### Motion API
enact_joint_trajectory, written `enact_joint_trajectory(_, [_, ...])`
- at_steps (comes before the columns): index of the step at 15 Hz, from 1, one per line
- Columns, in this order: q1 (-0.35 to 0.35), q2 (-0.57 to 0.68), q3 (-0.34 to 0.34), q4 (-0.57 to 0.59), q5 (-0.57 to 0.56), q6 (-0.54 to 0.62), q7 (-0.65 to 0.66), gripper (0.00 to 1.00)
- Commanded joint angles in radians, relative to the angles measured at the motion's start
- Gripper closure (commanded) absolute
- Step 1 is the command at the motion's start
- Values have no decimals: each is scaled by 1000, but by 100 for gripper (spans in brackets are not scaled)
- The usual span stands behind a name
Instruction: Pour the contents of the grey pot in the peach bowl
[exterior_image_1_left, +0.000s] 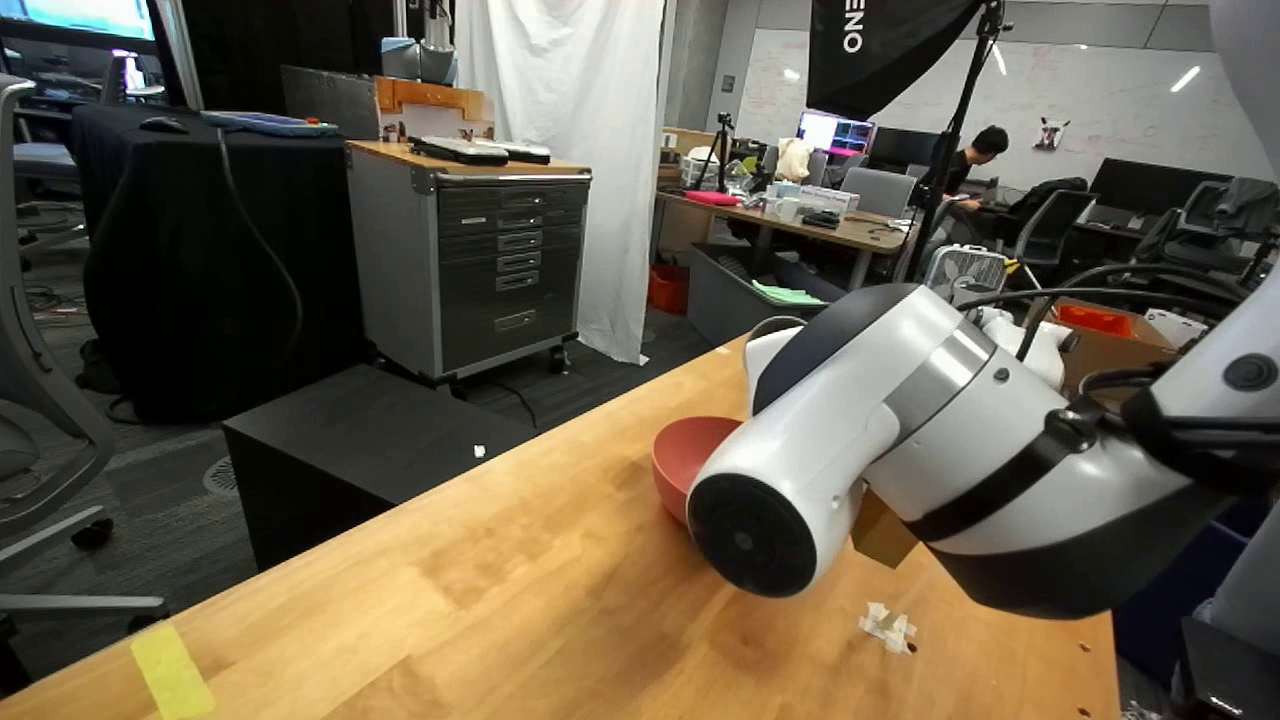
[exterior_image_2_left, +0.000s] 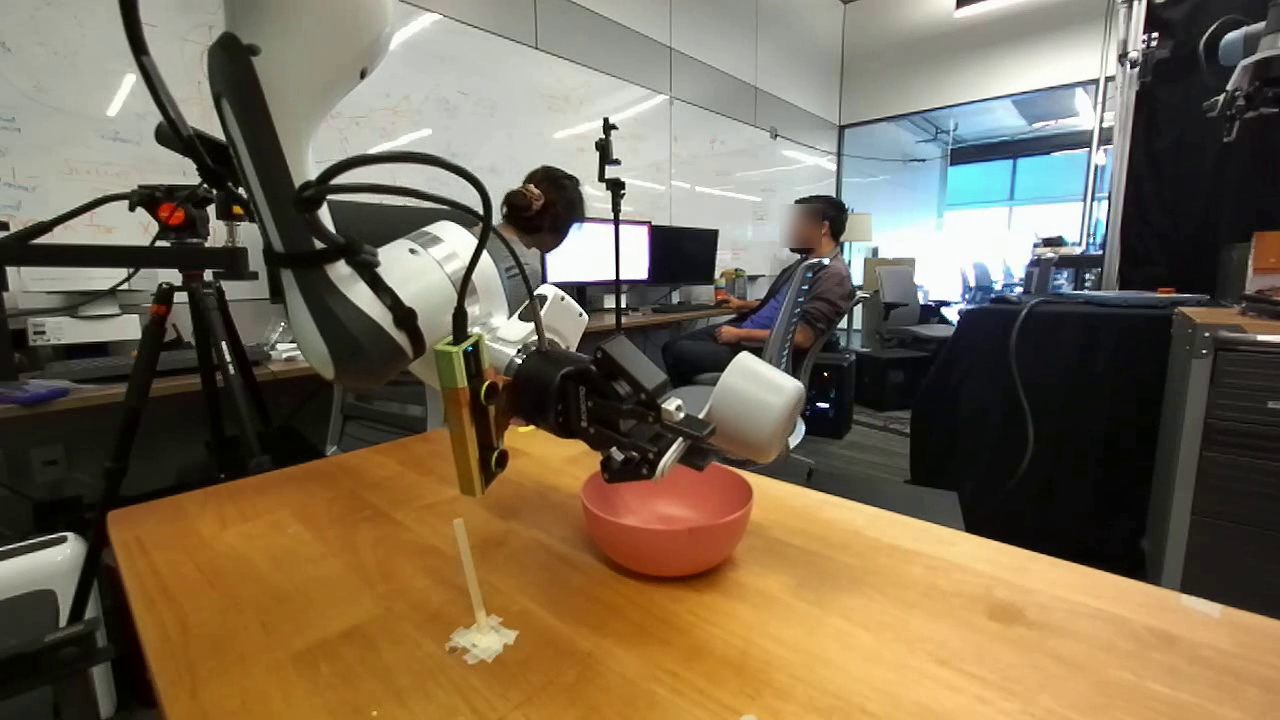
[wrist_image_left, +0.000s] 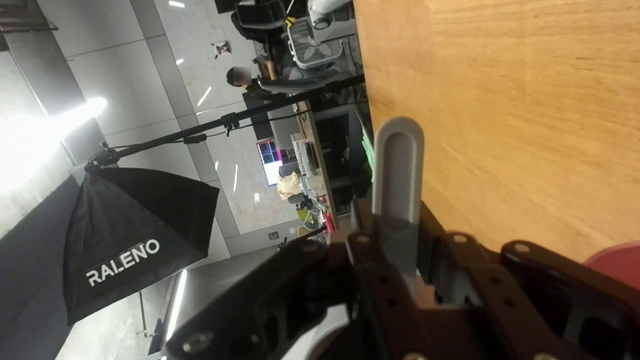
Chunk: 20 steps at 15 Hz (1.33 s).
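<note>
Held the tilted pot (exterior_image_2_left: 756, 408) by its handle (wrist_image_left: 398, 185) in closed jaws near the bowl (exterior_image_2_left: 668, 530), lower centre; couldn't tell whether emptied.

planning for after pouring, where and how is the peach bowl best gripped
Probably by the rim of the peach bowl, on the side nearest the camera in an exterior view, straddled from above: it stands upright and open-topped, and nothing covers that stretch. The hand, holding the grey pot, should set that down first.

Peach bowl (exterior_image_1_left: 686, 462) partly behind arm (exterior_image_1_left: 975, 470)
</note>
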Motion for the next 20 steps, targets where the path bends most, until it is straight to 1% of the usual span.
enact_joint_trajectory(1, [15,20,17,12,-54,-77,38,92])
enact_joint_trajectory(6, [15,37,28,14,-84,-121,52,92])
enact_joint_trajectory(20, [16,99,34,7,-170,-235,99,92])
